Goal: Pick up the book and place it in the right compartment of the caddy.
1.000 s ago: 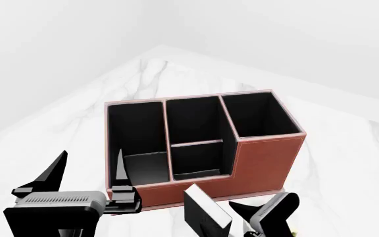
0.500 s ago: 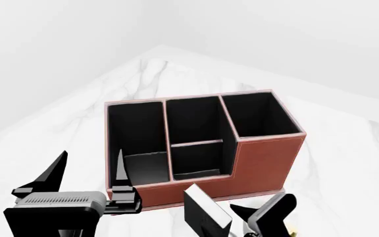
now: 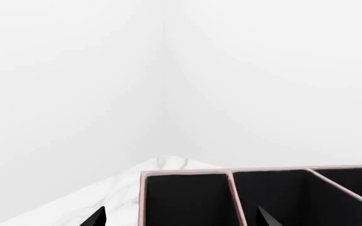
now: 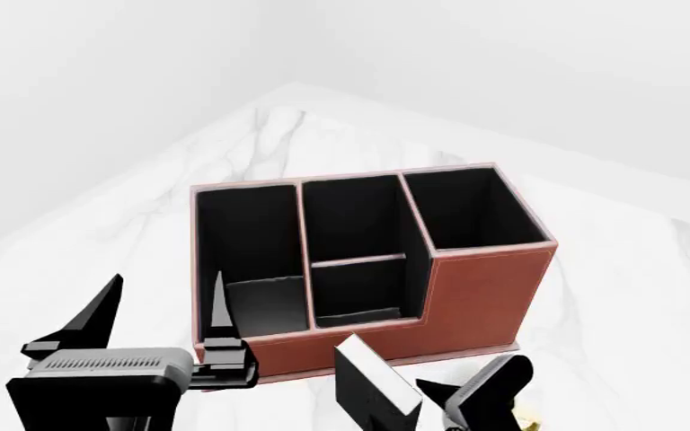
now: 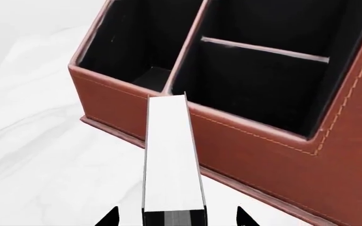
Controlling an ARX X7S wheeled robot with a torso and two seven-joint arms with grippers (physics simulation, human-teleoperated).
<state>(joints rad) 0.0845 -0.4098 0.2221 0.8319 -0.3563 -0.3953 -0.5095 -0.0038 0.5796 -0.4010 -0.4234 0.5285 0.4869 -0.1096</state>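
Note:
The reddish-brown caddy (image 4: 483,287) stands mid-table; its right compartment (image 4: 471,211) is the tall square end section with a black inside. The small black book (image 4: 369,391) with white page edges (image 5: 171,155) stands just in front of the caddy's low front wall (image 5: 250,141). My right gripper (image 5: 177,217) is open, with its fingertips (image 5: 111,217) on either side of the book and gaps showing on both sides; in the head view it (image 4: 441,400) sits at the bottom edge. My left gripper (image 4: 155,314) is open and empty by the caddy's left end (image 3: 187,175).
The caddy's sloped left section (image 4: 249,260) and divided middle section (image 4: 358,251) are black inside. A sliver of a white-and-yellow mug (image 4: 523,417) shows at the bottom edge behind the right gripper. The marble table (image 4: 632,296) narrows to a far corner against white walls.
My right gripper has shifted slightly down and left toward the book. The book, caddy and left gripper have not moved.

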